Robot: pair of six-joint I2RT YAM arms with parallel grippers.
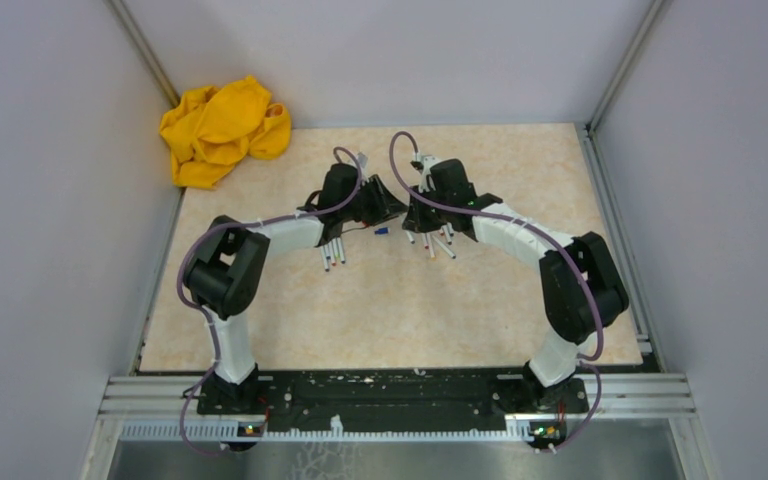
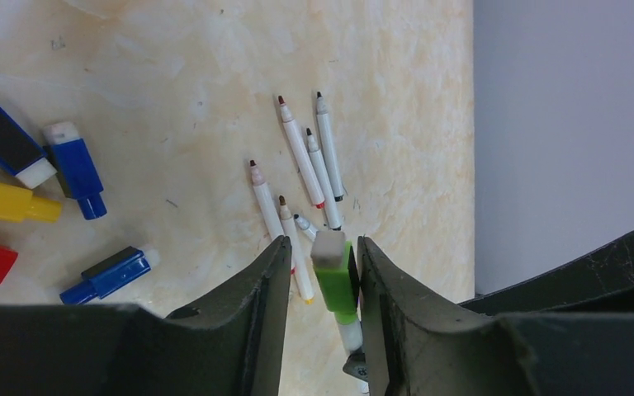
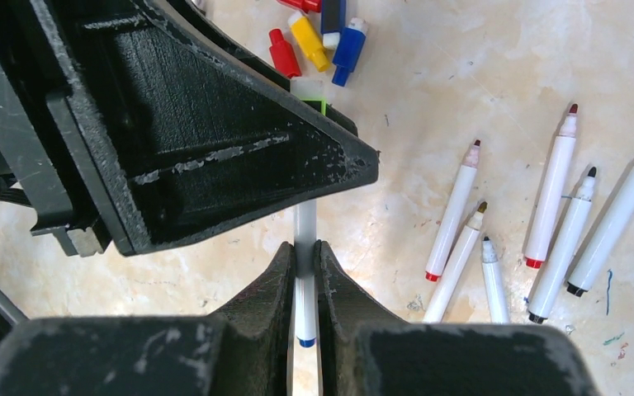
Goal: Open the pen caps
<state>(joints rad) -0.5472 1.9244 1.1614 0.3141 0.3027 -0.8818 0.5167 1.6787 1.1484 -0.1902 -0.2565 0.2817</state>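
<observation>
Pen barrel [image 3: 304,219] clamped tight in our right gripper [image 3: 304,249] runs lengthwise straight ahead into our left gripper [image 2: 324,245], whose fingers [image 2: 256,305] narrowly flank its green cap [image 2: 336,285]; we cannot tell whether they grip it. Beyond, uncapped pens [image 2: 301,151] lie loose on the surface [image 2: 173,49].

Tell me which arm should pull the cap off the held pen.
Left. The left tool straddles the green cap, though it is not visibly clamped, while the right tool is shut on the pen's white barrel and can probably anchor it.
</observation>
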